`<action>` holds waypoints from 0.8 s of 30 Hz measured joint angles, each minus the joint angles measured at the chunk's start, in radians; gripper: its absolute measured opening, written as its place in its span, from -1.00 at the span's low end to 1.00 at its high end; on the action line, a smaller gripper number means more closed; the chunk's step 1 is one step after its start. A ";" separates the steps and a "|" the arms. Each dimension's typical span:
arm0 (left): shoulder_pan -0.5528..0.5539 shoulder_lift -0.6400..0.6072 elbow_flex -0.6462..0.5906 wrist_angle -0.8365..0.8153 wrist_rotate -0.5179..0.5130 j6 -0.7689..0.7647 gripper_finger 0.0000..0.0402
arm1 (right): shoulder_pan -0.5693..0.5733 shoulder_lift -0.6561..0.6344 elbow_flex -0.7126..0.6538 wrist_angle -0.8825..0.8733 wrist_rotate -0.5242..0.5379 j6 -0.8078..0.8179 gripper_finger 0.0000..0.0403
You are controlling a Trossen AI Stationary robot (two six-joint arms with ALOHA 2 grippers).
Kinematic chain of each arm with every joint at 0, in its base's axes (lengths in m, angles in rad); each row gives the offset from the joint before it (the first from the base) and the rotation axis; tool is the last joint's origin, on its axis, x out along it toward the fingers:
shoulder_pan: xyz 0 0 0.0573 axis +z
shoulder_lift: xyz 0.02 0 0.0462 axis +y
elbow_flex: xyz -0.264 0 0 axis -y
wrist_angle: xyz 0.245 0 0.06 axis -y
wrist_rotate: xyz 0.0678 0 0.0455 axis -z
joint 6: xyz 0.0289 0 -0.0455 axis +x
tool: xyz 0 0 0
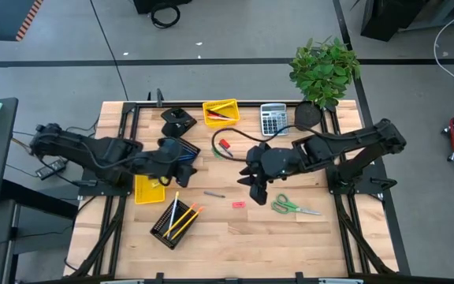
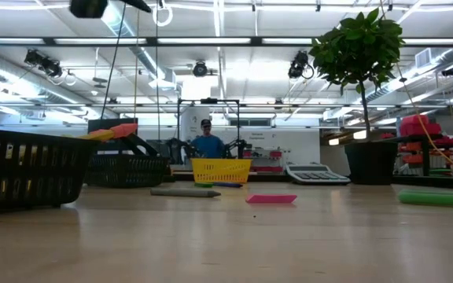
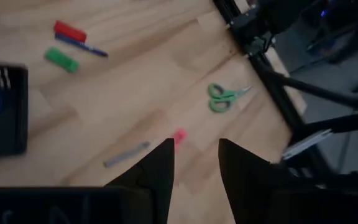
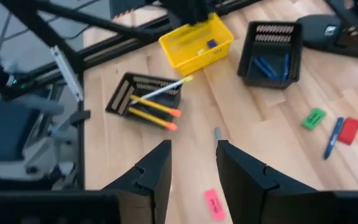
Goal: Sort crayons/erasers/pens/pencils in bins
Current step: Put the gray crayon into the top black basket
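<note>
My left gripper hovers open over the black mesh bin of blue pens, beside a yellow bin; nothing lies between its fingers. My right gripper hangs open above the table's middle, also with nothing between its fingers. Below it a pink eraser and a grey stick lie flat on the wood. A red eraser, a blue pen and a green eraser lie together farther back. Orange-tipped pencils rest in a second mesh bin.
Green-handled scissors lie near the table's right side. At the far edge stand another yellow bin, a grey calculator, a black object and a potted plant. A person stands in the room beyond.
</note>
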 joint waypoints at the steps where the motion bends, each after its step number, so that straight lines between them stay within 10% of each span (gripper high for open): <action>1: 0.010 0.014 0.000 0.011 0.002 0.036 -0.34 | 0.006 -0.001 0.000 -0.006 -0.003 0.001 -0.34; 24: 0.205 0.278 0.000 0.132 0.463 0.638 -0.16 | 0.086 -0.099 0.000 -0.191 0.189 0.240 -0.34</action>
